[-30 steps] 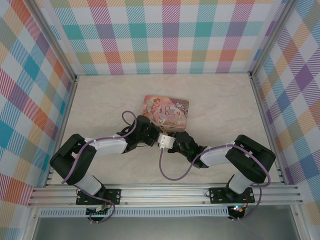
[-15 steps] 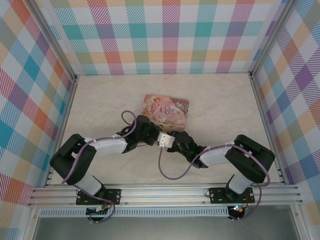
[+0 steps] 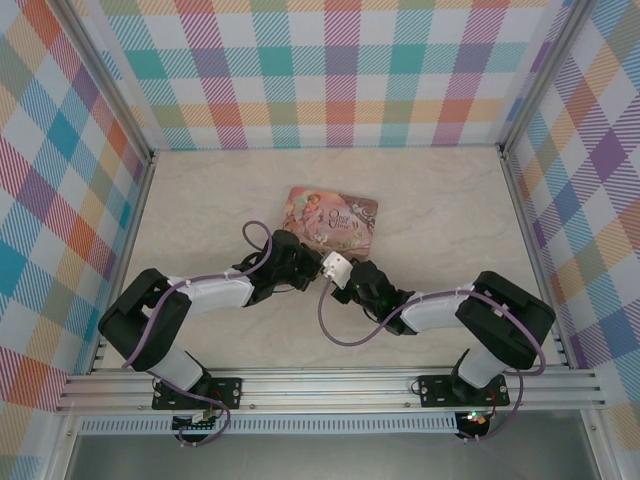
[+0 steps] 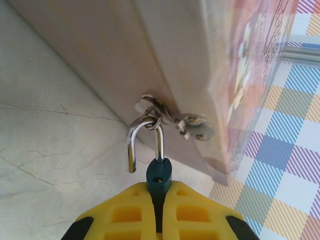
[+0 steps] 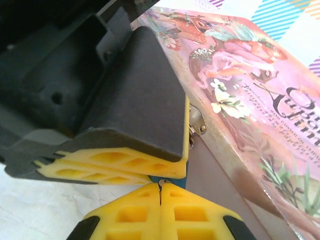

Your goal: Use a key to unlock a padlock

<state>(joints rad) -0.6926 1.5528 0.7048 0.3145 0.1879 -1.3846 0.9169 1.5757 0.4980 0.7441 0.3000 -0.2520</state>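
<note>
Bright, even overhead light, soft shadows on the table [image 3: 200,210]; wrist views blur close up, the tin [image 4: 240,75] lid smeared, padlock [image 4: 159,171] shackle glinting.

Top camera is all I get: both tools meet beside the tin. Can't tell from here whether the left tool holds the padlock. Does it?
Observer: Yes, the left wrist view has the left tool shut on the padlock, on its blue body.
Operator: Is it hooked to the tin?
Observer: Its shackle passes through a metal loop on the side of the tin; one leg ends free beside the body.
Operator: And the right tool?
Observer: The right wrist view shows the right tool shut, tips against the left tool's yellow fingers; whether it pinches the key is too small to tell.
</note>
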